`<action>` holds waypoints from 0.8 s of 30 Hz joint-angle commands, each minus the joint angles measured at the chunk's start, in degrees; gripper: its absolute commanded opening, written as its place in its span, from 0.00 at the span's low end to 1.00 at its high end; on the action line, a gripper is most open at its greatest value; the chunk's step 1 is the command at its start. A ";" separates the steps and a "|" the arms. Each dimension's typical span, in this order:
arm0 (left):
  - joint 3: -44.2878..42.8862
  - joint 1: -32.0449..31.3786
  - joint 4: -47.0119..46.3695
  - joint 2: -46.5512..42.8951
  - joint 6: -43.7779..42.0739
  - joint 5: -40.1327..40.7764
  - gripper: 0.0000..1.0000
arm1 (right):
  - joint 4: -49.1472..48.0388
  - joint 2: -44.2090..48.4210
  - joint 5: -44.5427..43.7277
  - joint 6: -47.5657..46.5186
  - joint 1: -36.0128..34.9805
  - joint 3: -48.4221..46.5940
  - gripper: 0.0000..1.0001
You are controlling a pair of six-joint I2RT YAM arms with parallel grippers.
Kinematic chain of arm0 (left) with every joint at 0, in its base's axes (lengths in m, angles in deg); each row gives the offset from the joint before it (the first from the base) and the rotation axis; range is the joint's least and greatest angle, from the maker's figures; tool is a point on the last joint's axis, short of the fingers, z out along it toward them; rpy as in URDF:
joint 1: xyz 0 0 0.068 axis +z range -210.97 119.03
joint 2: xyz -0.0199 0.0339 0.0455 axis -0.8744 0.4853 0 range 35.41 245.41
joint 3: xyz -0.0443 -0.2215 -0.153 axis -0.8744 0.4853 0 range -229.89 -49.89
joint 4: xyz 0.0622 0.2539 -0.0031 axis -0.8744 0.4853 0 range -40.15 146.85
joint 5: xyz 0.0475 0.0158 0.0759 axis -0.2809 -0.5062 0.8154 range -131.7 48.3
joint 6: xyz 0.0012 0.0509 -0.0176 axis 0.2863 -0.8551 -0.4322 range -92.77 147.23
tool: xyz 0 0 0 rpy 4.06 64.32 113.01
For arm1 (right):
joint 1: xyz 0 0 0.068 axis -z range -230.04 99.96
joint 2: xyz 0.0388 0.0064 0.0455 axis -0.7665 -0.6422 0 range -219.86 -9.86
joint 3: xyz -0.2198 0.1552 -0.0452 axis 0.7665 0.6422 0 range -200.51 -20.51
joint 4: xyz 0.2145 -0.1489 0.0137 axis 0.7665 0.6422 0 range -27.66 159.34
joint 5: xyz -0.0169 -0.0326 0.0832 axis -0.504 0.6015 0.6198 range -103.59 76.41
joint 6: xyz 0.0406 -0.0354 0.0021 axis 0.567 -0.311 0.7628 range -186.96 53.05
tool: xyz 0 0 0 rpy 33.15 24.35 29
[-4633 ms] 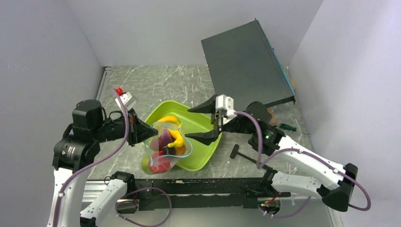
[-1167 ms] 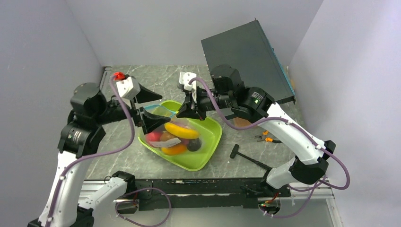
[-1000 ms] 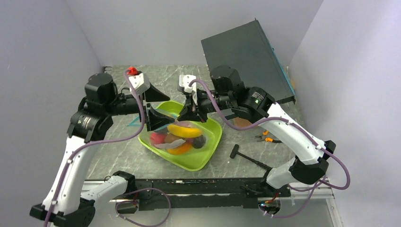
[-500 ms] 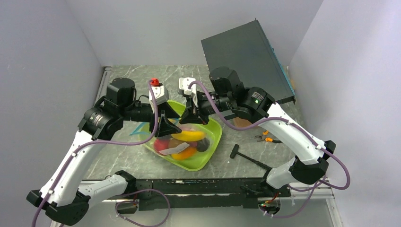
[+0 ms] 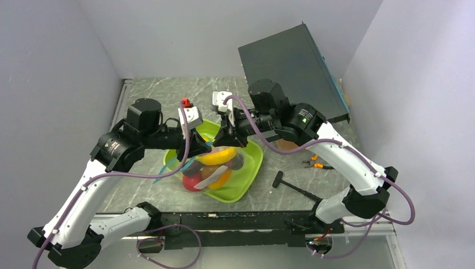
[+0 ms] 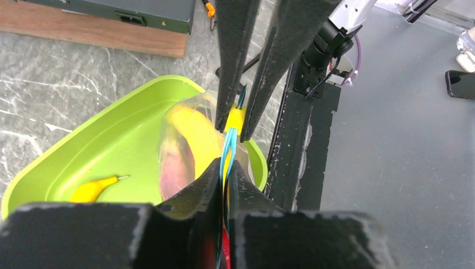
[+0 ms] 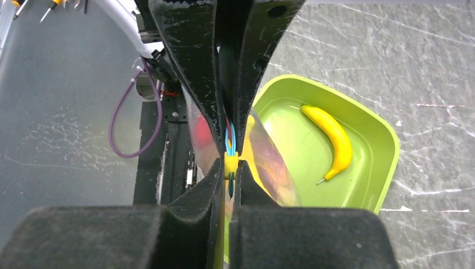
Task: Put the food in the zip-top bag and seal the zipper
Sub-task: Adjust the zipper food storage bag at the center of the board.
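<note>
The zip-top bag [image 5: 210,171] hangs over the lime-green tray [image 5: 249,174], holding food: a yellow banana [image 5: 215,157], a red apple [image 5: 191,180], an orange piece and a dark purple piece. My left gripper [image 5: 206,147] is shut on the blue zipper [image 6: 227,147] at the bag's mouth. Facing it tip to tip, my right gripper [image 5: 231,140] is shut on the zipper's yellow slider [image 7: 231,163]. In the left wrist view my left gripper [image 6: 226,163] pinches the strip; in the right wrist view my right gripper [image 7: 230,165] clamps the slider. One banana [image 7: 330,137] lies loose in the tray.
A large black box [image 5: 291,75] leans against the back right wall, with a wooden block [image 5: 285,144] below it. A black T-shaped tool [image 5: 291,184] and orange-handled pliers [image 5: 313,163] lie right of the tray. Grey walls stand close on both sides.
My left arm swung right to the bag's mouth and its jaws closed on the zipper. The bag shifted slightly toward the near edge. The right arm stayed put, still shut.
</note>
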 commanded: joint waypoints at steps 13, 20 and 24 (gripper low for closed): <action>3.55 -0.76 -4.97 -6.82 1.86 -3.69 0.00 | -22.72 10.43 12.15 1.68 1.87 17.02 0.64; 3.05 -0.70 -5.39 -6.97 2.51 -5.95 0.00 | -27.56 8.68 17.01 6.83 2.40 18.27 0.43; 2.90 -0.68 -5.68 -7.26 2.90 -6.13 0.00 | -30.43 8.40 16.33 9.69 2.38 19.26 0.36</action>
